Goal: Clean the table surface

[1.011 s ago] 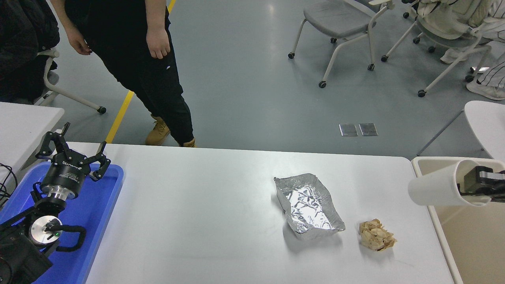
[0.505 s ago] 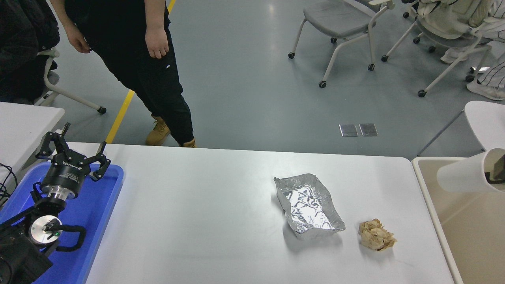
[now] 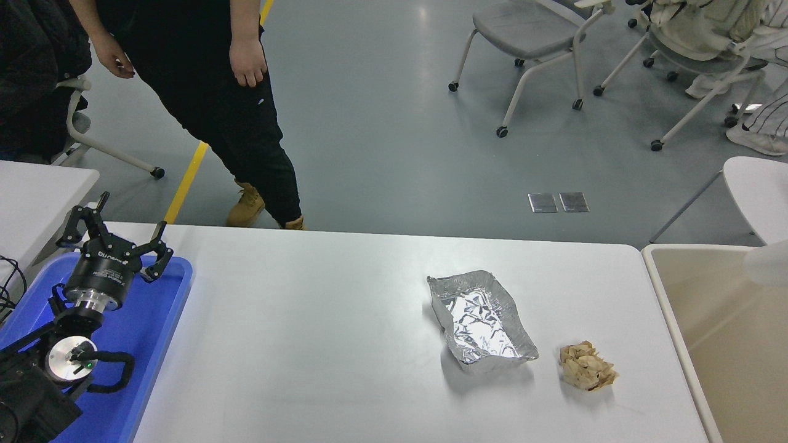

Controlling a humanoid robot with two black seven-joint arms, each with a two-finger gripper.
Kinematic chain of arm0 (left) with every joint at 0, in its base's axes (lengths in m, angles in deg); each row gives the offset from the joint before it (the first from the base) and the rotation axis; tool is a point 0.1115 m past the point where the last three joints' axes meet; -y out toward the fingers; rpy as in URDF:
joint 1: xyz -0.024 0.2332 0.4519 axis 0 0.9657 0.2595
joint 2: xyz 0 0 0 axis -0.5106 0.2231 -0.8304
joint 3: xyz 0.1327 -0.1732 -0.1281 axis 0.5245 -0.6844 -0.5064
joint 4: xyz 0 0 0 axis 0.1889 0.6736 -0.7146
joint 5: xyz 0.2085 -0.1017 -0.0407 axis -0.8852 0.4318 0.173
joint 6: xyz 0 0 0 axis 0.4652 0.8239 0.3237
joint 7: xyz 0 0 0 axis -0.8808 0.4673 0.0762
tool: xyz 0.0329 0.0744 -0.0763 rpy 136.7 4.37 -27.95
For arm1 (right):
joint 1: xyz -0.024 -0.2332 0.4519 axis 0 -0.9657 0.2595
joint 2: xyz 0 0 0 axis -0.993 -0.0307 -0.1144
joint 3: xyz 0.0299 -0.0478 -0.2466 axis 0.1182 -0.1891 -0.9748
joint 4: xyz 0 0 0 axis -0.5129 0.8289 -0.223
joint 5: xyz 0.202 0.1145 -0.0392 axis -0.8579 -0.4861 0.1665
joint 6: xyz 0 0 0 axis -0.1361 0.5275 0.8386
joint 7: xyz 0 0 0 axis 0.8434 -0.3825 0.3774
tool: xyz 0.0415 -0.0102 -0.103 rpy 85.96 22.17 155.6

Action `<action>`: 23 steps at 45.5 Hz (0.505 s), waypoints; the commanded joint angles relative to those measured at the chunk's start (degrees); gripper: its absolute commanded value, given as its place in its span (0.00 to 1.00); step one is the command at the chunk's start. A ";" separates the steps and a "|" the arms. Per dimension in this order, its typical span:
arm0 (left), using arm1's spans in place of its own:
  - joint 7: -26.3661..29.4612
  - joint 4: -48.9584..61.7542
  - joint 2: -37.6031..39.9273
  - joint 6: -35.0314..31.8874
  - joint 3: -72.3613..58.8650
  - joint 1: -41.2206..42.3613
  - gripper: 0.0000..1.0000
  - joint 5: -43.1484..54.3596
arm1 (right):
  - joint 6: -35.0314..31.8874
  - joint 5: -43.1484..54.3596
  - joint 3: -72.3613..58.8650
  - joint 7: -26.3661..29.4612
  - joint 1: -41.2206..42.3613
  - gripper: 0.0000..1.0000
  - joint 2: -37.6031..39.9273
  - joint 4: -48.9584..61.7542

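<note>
1. Hovering at the lower left, the left claw (image 3: 117, 237) stood with its black fingers spread wide and nothing between them, poised above the far end of a blue tray (image 3: 151, 344).
2. Directly to that claw's right stretched the white surface (image 3: 308, 344), the broad tabletop that ran rightward from beside the tray to a rounded far corner.
3. Well to the right of the claw, and somewhat nearer the camera, a crumpled foil tray (image 3: 481, 321) lay open on the surface.
4. Just beyond the foil tray, further still from the claw, a crumpled wad of brown paper (image 3: 586, 367) sat on the surface, near the foil but apart from it.
5. Past the surface's right edge, farthest from the claw, a beige bin (image 3: 677, 320) stood open.
6. A blurred white shape (image 3: 766, 271) showed at the right edge above the bin; what it was could not be told, and the right claw itself was out of sight.
7. Behind the claw, across the surface's far edge, a person in black clothes and tan boots (image 3: 246, 203) stood on the grey floor.
</note>
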 commanded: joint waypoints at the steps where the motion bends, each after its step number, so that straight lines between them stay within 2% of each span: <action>1: 0.00 0.00 0.00 0.00 0.00 0.00 1.00 0.00 | 14.61 -6.74 0.56 -0.21 -9.80 0.00 -9.29 6.50; 9: 0.00 -0.08 0.00 0.00 0.00 0.00 1.00 0.00 | 24.90 -8.15 0.82 -0.30 -16.39 0.00 -17.99 12.47; 23: 0.00 0.00 0.00 0.00 0.00 0.00 1.00 0.00 | 36.33 -12.63 1.00 -0.48 -27.29 0.00 -34.78 29.69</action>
